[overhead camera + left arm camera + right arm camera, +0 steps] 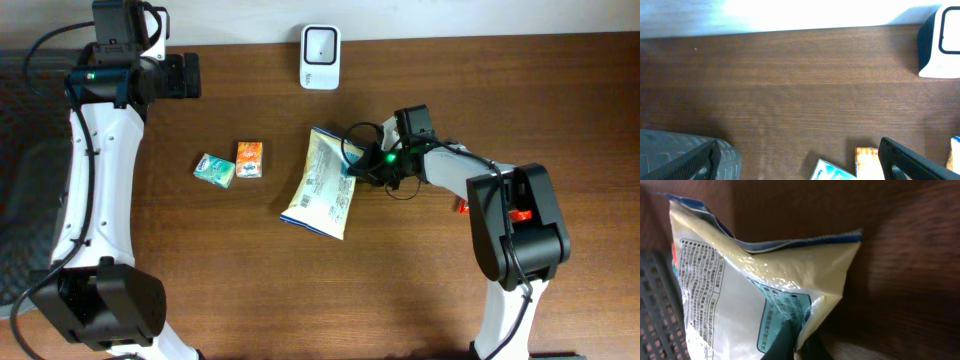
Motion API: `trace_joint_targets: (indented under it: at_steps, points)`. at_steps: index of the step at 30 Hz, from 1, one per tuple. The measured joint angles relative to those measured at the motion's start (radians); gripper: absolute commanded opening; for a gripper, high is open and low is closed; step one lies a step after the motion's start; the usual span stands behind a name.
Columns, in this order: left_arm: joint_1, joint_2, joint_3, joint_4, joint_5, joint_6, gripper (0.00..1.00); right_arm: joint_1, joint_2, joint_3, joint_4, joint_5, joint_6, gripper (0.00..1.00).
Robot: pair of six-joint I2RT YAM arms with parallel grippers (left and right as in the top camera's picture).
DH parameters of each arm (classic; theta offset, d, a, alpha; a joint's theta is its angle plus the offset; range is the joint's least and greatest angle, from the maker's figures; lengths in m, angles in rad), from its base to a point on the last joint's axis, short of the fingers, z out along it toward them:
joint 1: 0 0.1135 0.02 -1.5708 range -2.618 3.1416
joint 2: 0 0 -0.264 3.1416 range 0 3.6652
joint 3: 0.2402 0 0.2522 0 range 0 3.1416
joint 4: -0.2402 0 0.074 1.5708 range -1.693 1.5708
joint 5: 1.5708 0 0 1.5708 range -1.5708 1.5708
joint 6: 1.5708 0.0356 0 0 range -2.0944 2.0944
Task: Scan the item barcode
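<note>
L gripper (799, 150) spread wide over table (790, 75) | R gripper (360, 170) pressed shut, prob. pinching snack bag (322, 185) edge

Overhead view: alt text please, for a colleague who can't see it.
The right gripper is shut on the right edge of a snack bag lying centre-frame. A white scanner stands at the far edge beyond it; a teal packet and an orange box lie left of the bag. The left gripper hangs open at the far left.
</note>
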Motion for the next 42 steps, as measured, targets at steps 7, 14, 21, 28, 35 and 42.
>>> trace_joint_targets:
  at_steps: [7,14,21,28,35,42]
  points:
    - [0.000,0.000,0.000,0.000,0.000,0.000,0.99,-0.019,-0.002,-0.018,-0.010,-0.067,-0.050,0.04]
    - [0.000,0.000,0.000,0.000,0.000,0.000,0.99,-0.039,-0.097,-0.040,-0.035,-0.059,-0.225,0.24]
    - [0.000,0.000,0.000,0.000,0.000,0.000,0.99,-0.073,-0.113,-0.039,-0.066,-0.047,-0.280,0.51]
    - [0.000,0.000,0.000,0.000,0.000,0.000,0.99,-0.005,-0.113,-0.057,-0.139,-0.044,-0.241,0.54]
    - [0.000,0.000,0.000,0.000,0.000,0.000,0.99,0.079,-0.076,-0.069,-0.077,0.000,-0.107,0.04]
    - [0.000,0.000,0.000,0.000,0.000,0.000,0.99,0.051,-0.062,-0.076,0.035,-0.067,-0.074,0.04]
